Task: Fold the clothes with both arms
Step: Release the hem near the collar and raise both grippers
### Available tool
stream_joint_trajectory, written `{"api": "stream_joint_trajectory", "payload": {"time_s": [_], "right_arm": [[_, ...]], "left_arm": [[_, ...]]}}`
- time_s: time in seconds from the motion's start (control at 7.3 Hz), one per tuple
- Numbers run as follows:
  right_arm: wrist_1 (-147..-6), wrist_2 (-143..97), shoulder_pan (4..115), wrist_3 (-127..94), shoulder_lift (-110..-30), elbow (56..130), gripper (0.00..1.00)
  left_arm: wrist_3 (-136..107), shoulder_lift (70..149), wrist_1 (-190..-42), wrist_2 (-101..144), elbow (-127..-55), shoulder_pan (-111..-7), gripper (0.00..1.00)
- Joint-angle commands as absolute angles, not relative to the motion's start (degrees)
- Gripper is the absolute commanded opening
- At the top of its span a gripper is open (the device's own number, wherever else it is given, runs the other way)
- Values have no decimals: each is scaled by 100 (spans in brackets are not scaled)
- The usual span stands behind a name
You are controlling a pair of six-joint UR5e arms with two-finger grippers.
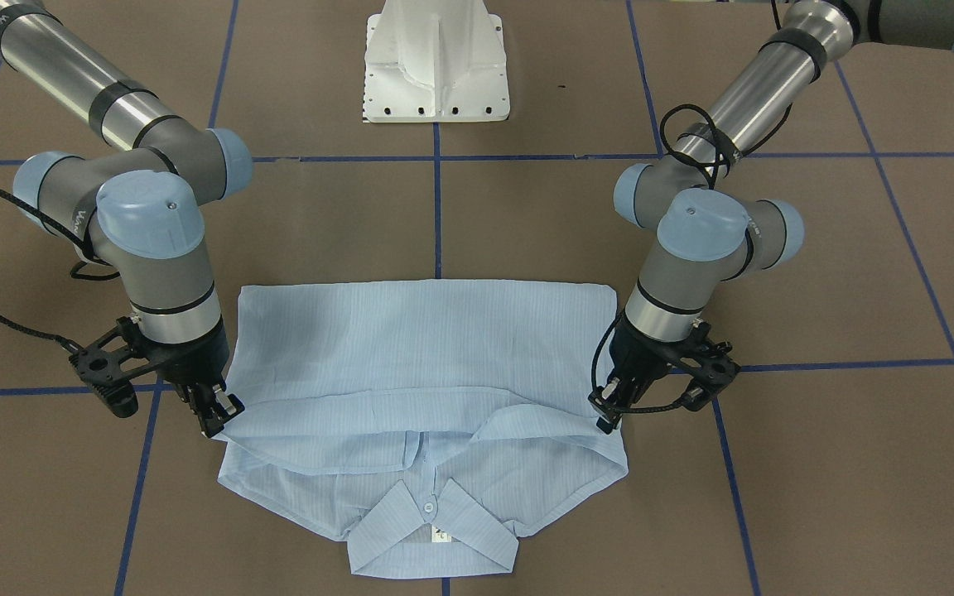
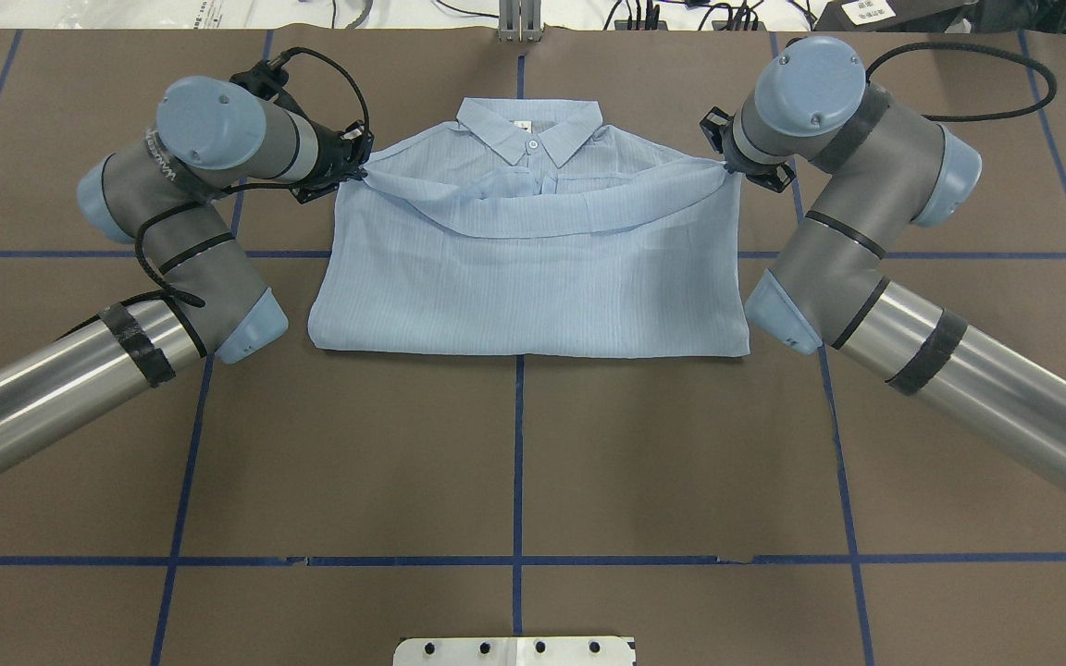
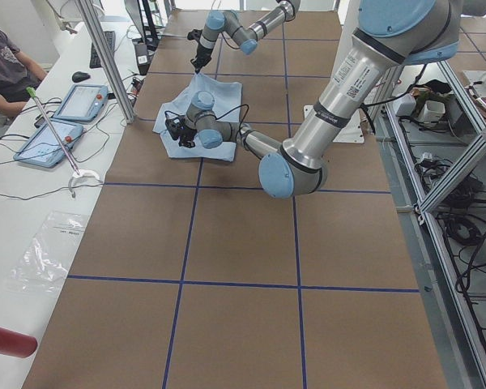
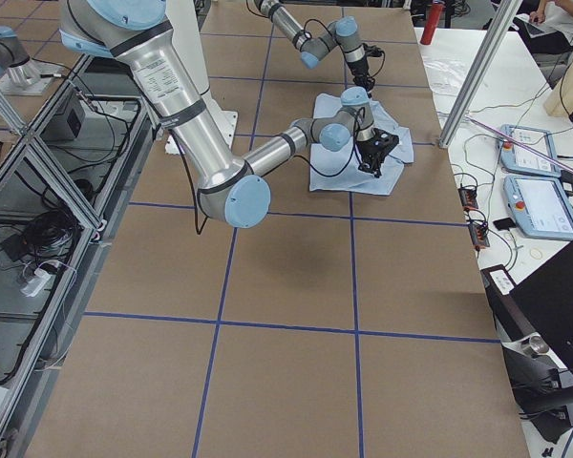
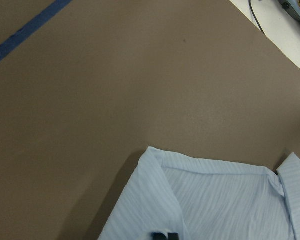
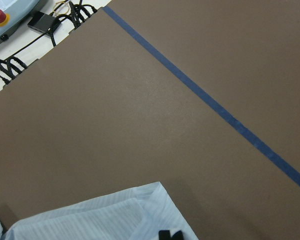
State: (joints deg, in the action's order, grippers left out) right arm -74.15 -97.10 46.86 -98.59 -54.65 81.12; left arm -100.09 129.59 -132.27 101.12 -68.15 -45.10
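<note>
Pale-blue, finely striped cloth lies on the matte brown bench (image 2: pixel 681 462). We see the shirt (image 2: pixel 533 287) doubled into a rectangle, with its straight crease nearest the robot. Beyond that, the left end effector (image 2: pixel 354 168) and right end effector (image 2: pixel 730 166) each pinch a corner of the thin upper layer, which sags between them. Farthest away, the pointed collar (image 2: pixel 491 125) lies flat and buttoned.

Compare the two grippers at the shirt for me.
The left gripper grips the shirt's turned-over edge at the robot's left corner, the right gripper at the opposite corner. Seen from the front, the left gripper leans in toward the shirt; the right gripper hangs nearer upright. Both are shut on that edge, which sags between them.
</note>
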Motion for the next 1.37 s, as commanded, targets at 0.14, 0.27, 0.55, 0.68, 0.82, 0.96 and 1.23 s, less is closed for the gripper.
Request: {"api": "stream_joint_trajectory", "payload": {"time_s": [0.14,0.27,0.55,0.68,0.82,0.96,1.23], "right_arm": [[-7052,-9703,4737,-9703,-5309,7482,0],[-6971,-9703,4720,-9703,-5274,7384,0],[-6952,-9703,4720,-9712,-5047,7139,15],[-6952,-9703,4720,-9712,-4827,6858,26],[-6952,-9703,4720,-9712,-4790,6821,26],[-6952,-9703,4720,-9712,-4799,6803,31],[-6952,-9712,4720,-9729,-4851,6907,44]], "left_arm": [[-10011,13314,-13535,9870,-6154,-4579,0],[-9993,13342,-13544,9870,-6091,-4570,0],[-9976,13351,-13876,9861,-5820,-4570,0],[-9976,13342,-13887,9870,-5818,-4579,0],[-9976,13342,-13887,9870,-5827,-4597,0],[-9976,13333,-13887,9870,-5827,-4597,0],[-9608,13298,-13887,9879,-5827,-4736,35]]}}
